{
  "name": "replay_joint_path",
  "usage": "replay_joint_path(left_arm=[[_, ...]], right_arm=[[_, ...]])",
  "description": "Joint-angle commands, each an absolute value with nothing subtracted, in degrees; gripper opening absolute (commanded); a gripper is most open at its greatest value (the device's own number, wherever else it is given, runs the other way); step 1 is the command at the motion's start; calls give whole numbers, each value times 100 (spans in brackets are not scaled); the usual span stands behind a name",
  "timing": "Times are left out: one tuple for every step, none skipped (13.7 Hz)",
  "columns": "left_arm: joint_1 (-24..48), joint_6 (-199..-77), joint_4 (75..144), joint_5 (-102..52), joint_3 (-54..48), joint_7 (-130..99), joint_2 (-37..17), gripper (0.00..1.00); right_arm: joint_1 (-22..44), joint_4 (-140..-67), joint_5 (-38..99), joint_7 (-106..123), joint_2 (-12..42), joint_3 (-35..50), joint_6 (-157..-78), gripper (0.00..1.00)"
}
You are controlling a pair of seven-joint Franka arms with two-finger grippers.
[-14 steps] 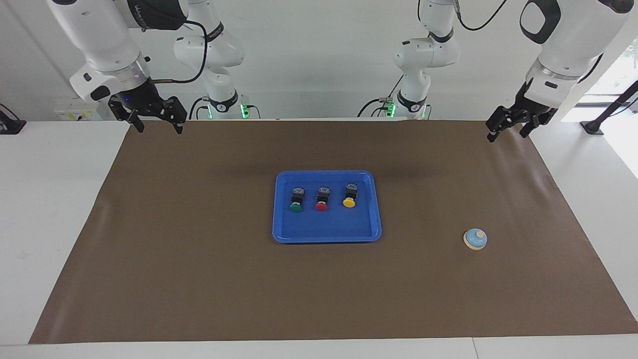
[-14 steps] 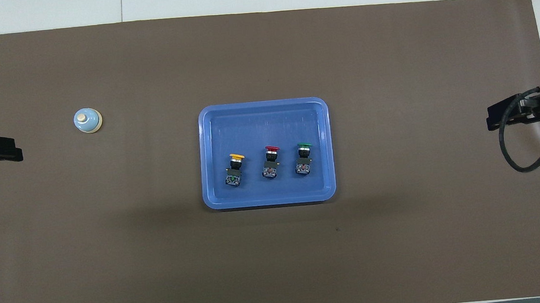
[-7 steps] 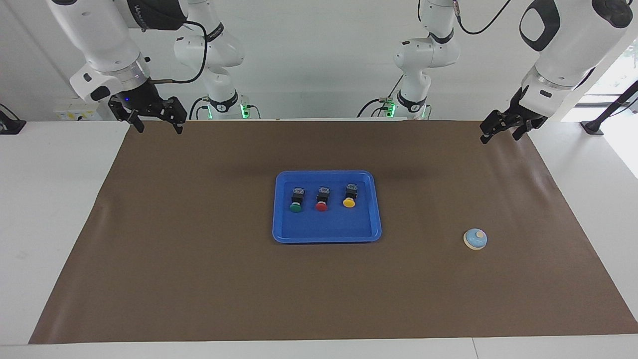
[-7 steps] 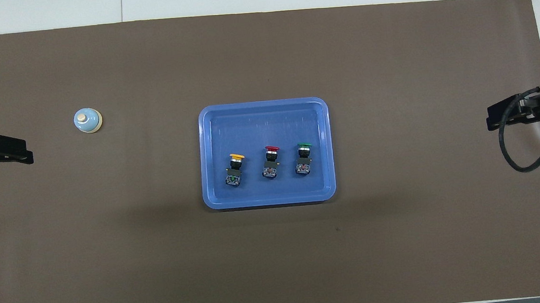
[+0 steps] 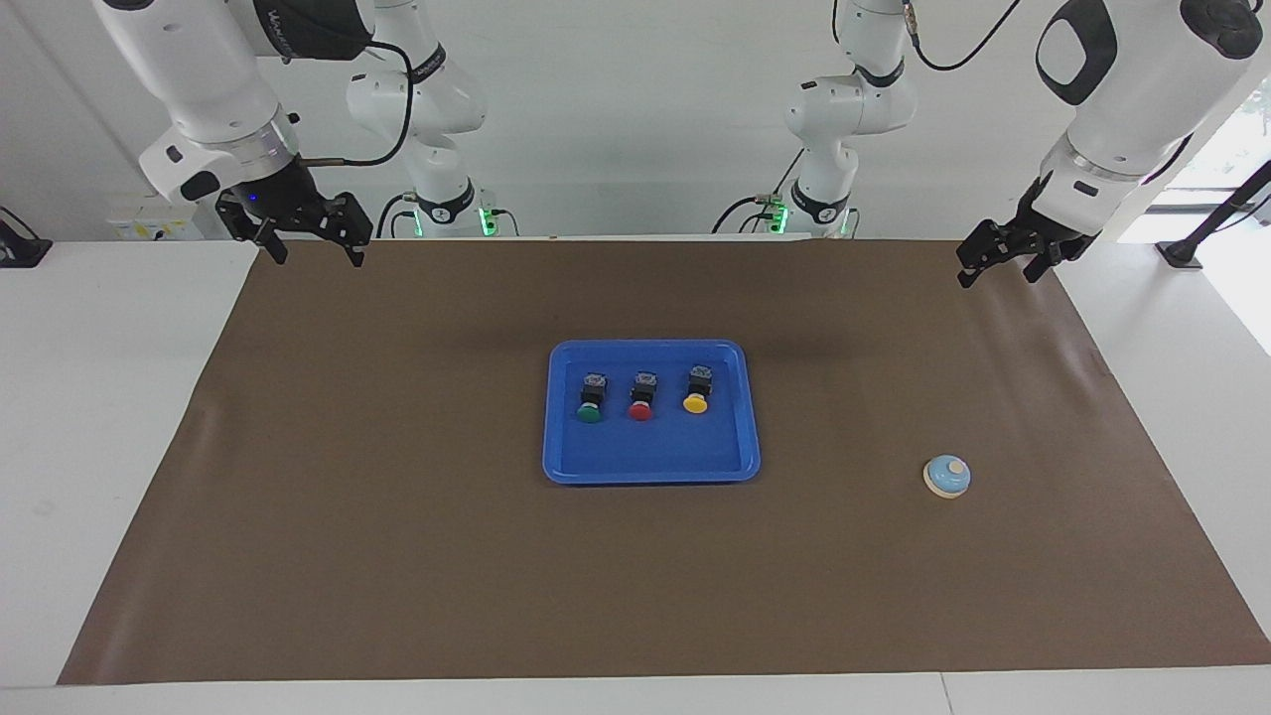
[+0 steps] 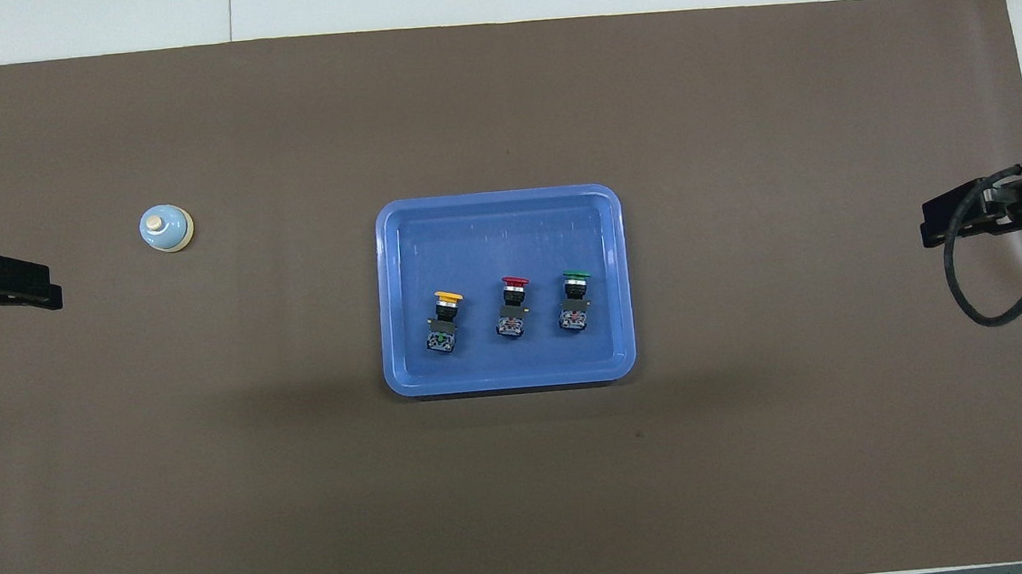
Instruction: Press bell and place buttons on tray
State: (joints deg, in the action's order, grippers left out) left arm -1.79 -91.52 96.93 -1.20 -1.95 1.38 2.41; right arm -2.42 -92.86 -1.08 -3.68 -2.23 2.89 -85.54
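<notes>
The blue tray (image 5: 650,477) (image 6: 497,199) lies on the middle of the brown mat. Three buttons lie in a row in its half nearer the robots: the green button (image 5: 589,402) (image 6: 576,296), the red button (image 5: 642,399) (image 6: 513,300) and the yellow button (image 5: 697,393) (image 6: 446,315). The bell (image 5: 947,476) (image 6: 165,228) stands on the mat toward the left arm's end, apart from the tray. My left gripper (image 5: 996,276) (image 6: 19,289) hangs open and empty over the middle of the mat's edge at that end. Over the middle of the mat's edge at its own end, my right gripper (image 5: 316,256) (image 6: 953,225) is open and empty.
A brown mat (image 5: 397,556) covers most of the white table (image 5: 99,397). A black cable (image 6: 991,304) loops down beside the right gripper. Nothing else lies on the mat.
My left gripper has shifted a little toward the table's middle, then settled. The right arm, the bell, the tray and the buttons have not moved.
</notes>
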Motion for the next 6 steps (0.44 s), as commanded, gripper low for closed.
replay_joint_path(left_arm=[[-123, -9009, 9562, 0, -176, 413, 185, 100], [-123, -9017, 9554, -9, -184, 413, 185, 100], [-123, -9018, 9545, -9, -185, 422, 176, 100], [-132, -9018, 9545, -9, -185, 422, 184, 100], [-132, -9035, 9545, -9, -185, 422, 176, 100], [-132, -9035, 9528, -9, -193, 422, 176, 100]], right_arm=[[-352, -9387, -88, -281, -325, 360, -8578, 100], [-352, -9387, -88, -281, -325, 369, -8587, 100], [-352, -9387, -88, -281, -316, 369, -8587, 100], [-352, -9387, -88, -281, -316, 369, -8587, 100], [-352, -9387, -88, -281, -316, 369, -8587, 100], [-352, -9387, -88, -281, -316, 360, -8587, 100]])
